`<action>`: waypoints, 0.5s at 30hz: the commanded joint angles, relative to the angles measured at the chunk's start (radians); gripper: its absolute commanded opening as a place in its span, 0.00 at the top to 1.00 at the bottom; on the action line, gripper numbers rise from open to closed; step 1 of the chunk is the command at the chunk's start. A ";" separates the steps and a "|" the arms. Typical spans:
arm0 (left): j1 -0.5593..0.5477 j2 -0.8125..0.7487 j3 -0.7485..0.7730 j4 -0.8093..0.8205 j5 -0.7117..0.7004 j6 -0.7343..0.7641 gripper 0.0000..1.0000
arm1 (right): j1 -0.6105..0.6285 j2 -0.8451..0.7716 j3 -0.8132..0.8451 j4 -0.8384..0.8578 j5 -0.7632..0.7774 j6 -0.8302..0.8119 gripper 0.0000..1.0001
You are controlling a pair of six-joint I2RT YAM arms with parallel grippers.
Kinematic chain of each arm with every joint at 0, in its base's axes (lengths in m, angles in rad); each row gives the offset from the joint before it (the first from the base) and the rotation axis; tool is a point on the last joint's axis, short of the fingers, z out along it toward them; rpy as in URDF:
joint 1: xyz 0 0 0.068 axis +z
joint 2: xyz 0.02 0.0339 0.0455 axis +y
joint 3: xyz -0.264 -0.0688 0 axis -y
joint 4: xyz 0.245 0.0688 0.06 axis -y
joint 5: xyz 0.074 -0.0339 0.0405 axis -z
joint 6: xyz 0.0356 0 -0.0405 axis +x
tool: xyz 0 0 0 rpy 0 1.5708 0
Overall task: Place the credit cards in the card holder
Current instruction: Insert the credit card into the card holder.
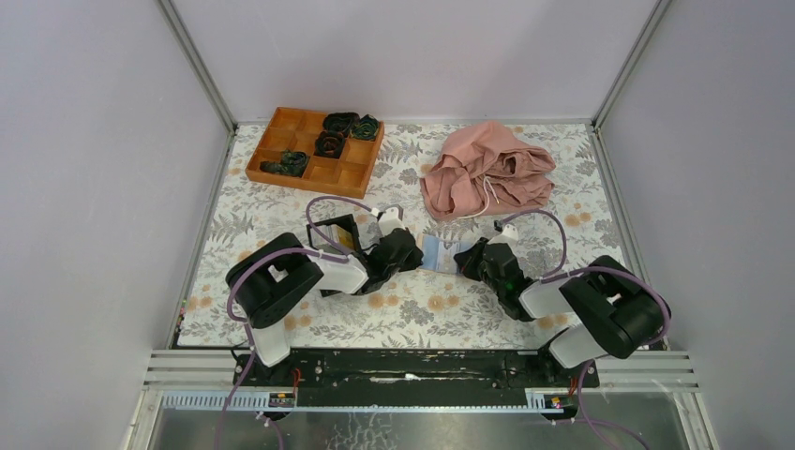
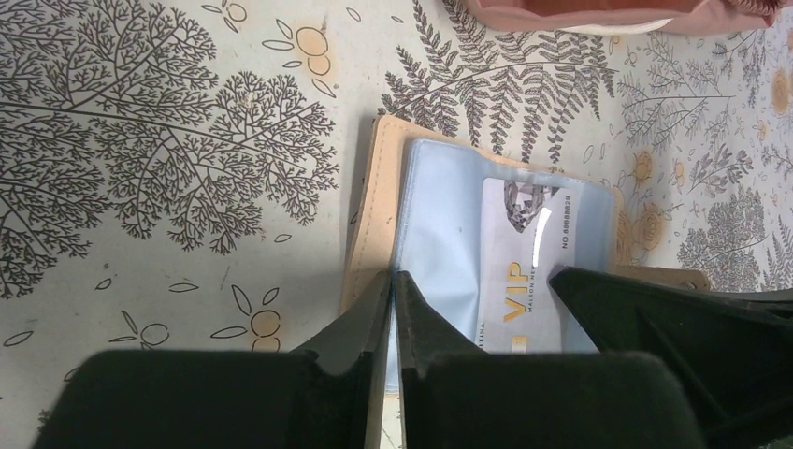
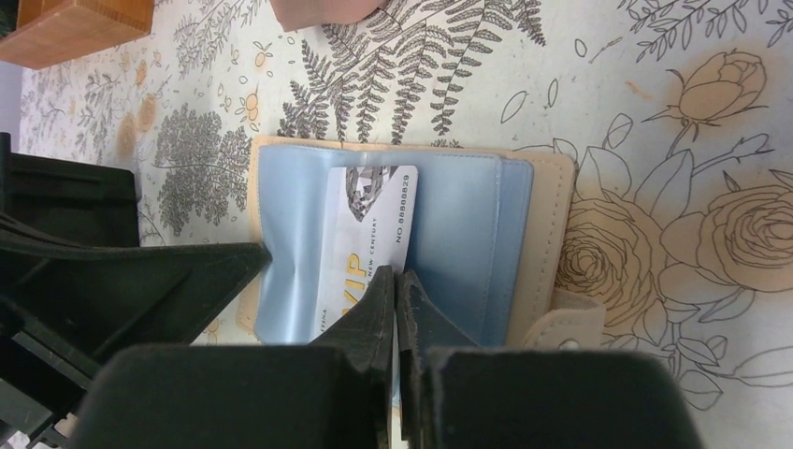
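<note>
Tan card holder (image 2: 365, 234) in left tool (image 2: 394, 290) | card (image 3: 374, 215) maybe in right tool (image 3: 396, 290)

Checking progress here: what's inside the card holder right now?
Pale blue sleeves fill the open card holder, with one white VIP credit card among them. The left end effector and right end effector hide part of the holder; anything beneath the sleeves cannot be seen.

We saw the holder (image 1: 437, 253) hemmed in mid-table, with the left gripper (image 1: 419, 255) clamped on it and the right gripper (image 1: 461, 261) on the card (image 3: 369, 234). The cloth (image 1: 487, 178) blocked the far edge right of centre, the tray (image 1: 314, 147) filled the far-left corner, and the box (image 1: 335, 234) sat just left of the left gripper. Open lanes ran along the left and right edges.
</note>
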 commanded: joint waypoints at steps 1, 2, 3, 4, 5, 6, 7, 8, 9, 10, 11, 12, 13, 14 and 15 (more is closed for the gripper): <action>0.005 0.116 -0.047 -0.284 -0.040 0.060 0.89 | 0.027 0.083 -0.009 -0.047 -0.068 0.014 1.00; 0.005 0.121 -0.048 -0.286 -0.043 0.061 0.89 | 0.026 0.098 -0.007 -0.034 -0.070 0.020 1.00; 0.003 0.121 -0.049 -0.291 -0.047 0.063 0.90 | 0.026 0.108 -0.008 -0.021 -0.070 0.027 1.00; 0.004 0.122 -0.051 -0.294 -0.051 0.063 0.91 | 0.026 0.117 -0.009 -0.015 -0.069 0.032 1.00; 0.004 0.122 -0.055 -0.297 -0.057 0.063 0.92 | 0.026 0.123 -0.011 -0.009 -0.068 0.035 1.00; 0.001 0.119 -0.061 -0.297 -0.061 0.061 0.92 | 0.027 0.128 -0.012 -0.004 -0.068 0.040 1.00; 0.002 0.118 -0.066 -0.297 -0.065 0.057 0.92 | 0.027 0.131 -0.013 0.001 -0.069 0.044 1.00; 0.000 0.119 -0.070 -0.295 -0.069 0.055 0.92 | 0.031 0.132 -0.013 0.002 -0.068 0.047 1.00; 0.001 0.122 -0.071 -0.296 -0.069 0.056 0.92 | 0.034 0.132 -0.012 0.000 -0.064 0.049 1.00; 0.001 0.124 -0.073 -0.297 -0.070 0.055 0.93 | 0.038 0.132 -0.010 -0.006 -0.060 0.052 1.00; -0.001 0.126 -0.074 -0.298 -0.071 0.055 0.93 | 0.043 0.129 -0.007 -0.014 -0.053 0.053 1.00; -0.002 0.127 -0.077 -0.300 -0.073 0.053 0.94 | 0.049 0.124 -0.006 -0.026 -0.044 0.056 1.00; -0.003 0.127 -0.081 -0.301 -0.077 0.051 0.95 | 0.055 0.117 -0.004 -0.041 -0.034 0.056 1.00; -0.004 0.126 -0.086 -0.301 -0.082 0.047 0.95 | 0.060 0.109 -0.001 -0.053 -0.025 0.058 1.00; -0.005 0.125 -0.091 -0.300 -0.085 0.044 0.95 | 0.064 0.102 0.001 -0.067 -0.020 0.058 1.00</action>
